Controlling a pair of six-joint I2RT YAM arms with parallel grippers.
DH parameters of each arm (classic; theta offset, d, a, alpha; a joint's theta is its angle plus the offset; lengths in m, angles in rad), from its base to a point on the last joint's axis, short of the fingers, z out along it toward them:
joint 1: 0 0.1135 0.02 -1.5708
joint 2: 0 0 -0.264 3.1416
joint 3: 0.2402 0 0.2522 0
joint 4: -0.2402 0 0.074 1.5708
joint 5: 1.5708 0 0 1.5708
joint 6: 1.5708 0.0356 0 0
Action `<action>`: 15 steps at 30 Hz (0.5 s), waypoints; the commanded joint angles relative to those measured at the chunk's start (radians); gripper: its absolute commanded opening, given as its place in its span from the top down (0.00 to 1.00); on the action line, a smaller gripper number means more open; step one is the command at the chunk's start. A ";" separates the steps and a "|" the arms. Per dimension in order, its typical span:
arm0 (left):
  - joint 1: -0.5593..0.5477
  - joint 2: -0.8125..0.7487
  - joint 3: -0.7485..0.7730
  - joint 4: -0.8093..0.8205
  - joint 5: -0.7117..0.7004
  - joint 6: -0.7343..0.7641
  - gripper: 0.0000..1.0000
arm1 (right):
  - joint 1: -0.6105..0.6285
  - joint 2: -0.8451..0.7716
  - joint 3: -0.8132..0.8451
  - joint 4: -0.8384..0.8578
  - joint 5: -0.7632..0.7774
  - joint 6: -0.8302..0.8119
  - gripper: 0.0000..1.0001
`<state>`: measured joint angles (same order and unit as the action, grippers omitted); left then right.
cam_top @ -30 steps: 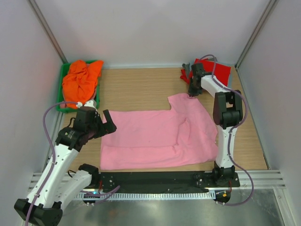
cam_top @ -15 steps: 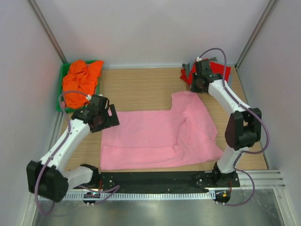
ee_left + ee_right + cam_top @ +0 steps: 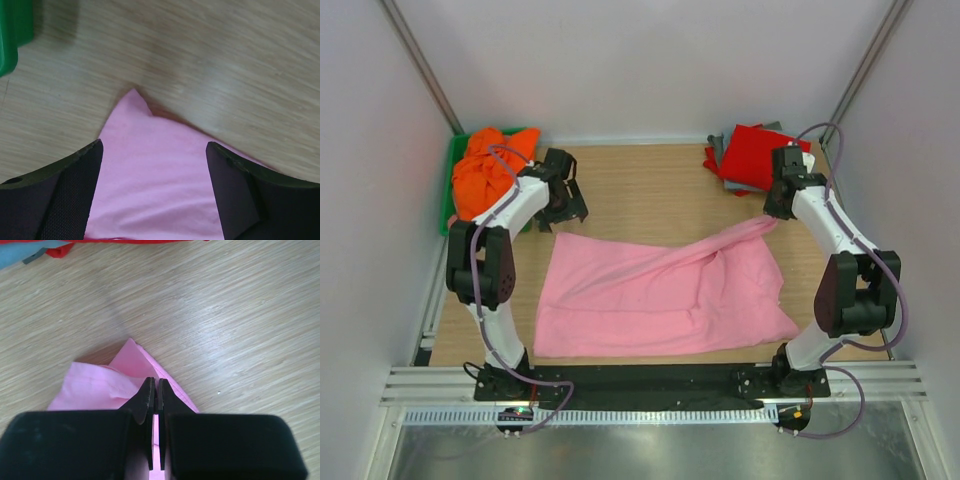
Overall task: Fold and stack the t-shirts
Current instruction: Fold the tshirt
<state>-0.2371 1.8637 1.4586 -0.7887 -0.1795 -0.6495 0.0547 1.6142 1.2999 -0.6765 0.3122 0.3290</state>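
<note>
Wooden tabletop (image 3: pixel 650 185) carries the pink t-shirt (image 3: pixel 650 300), spread across its middle. At the shirt's far right corner the right gripper (image 3: pixel 154 387) is clamped tight on cloth, likely to draw a fold. Over its far left corner the left gripper (image 3: pixel 152 155) hangs wide apart and empty, seemingly placed to pinch. Beyond the right corner lie the red and grey t-shirts (image 3: pixel 755 155).

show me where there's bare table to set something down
free: the far strip of table between the left gripper and the red and grey stack, beyond the pink t-shirt. crowded: the middle, under that shirt, and the far left corner, taken by the green bin.
</note>
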 commanded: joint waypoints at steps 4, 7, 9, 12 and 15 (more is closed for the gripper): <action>0.009 0.072 0.112 -0.021 -0.003 -0.010 0.17 | -0.070 -0.039 0.045 0.021 0.015 0.013 0.99; 0.007 0.113 0.141 0.006 0.032 0.008 0.19 | -0.081 -0.017 0.038 0.038 -0.073 0.013 0.99; 0.004 0.140 0.155 -0.001 0.037 0.011 0.24 | -0.081 0.004 0.033 0.041 -0.122 0.012 0.99; -0.001 0.169 0.143 -0.017 0.015 -0.001 0.27 | -0.081 0.003 0.015 0.052 -0.125 0.012 0.99; -0.001 0.172 0.091 0.031 0.034 -0.013 0.29 | -0.081 -0.002 0.004 0.063 -0.133 0.013 0.99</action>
<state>-0.2352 2.0342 1.5738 -0.7872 -0.1589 -0.6498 -0.0292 1.6234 1.3006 -0.6586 0.2058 0.3363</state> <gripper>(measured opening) 0.716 0.050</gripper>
